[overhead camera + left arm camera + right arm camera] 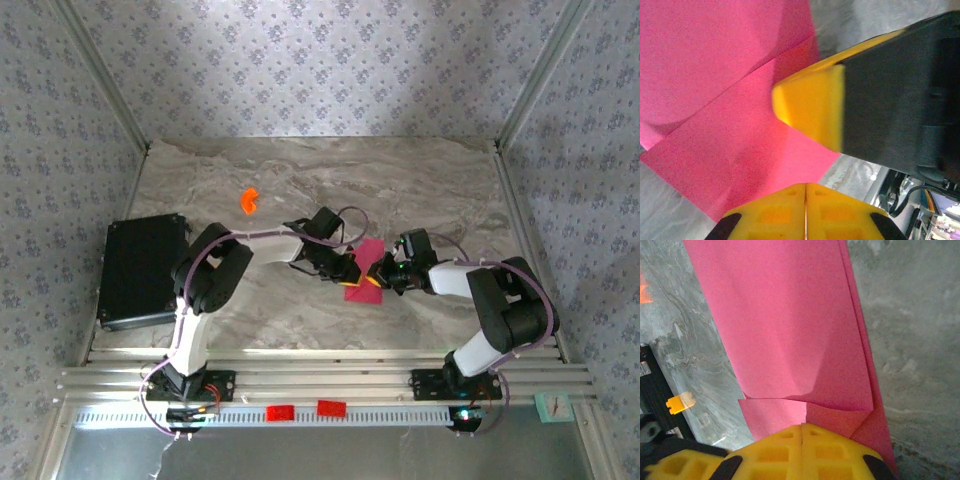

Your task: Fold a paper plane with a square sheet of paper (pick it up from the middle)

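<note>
Marbled grey bench (300,180) carries the folded square sheet of paper (365,262). Its creased edge is pinched in the right claw (801,427); the left claw (805,186) sits closed at the opposite edge.

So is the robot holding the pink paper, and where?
Cannot tell for sure. Both grippers are shut: the right gripper meets the pink paper at a folded edge, the left gripper at another edge. Pinching or just pressing is unclear.
</note>
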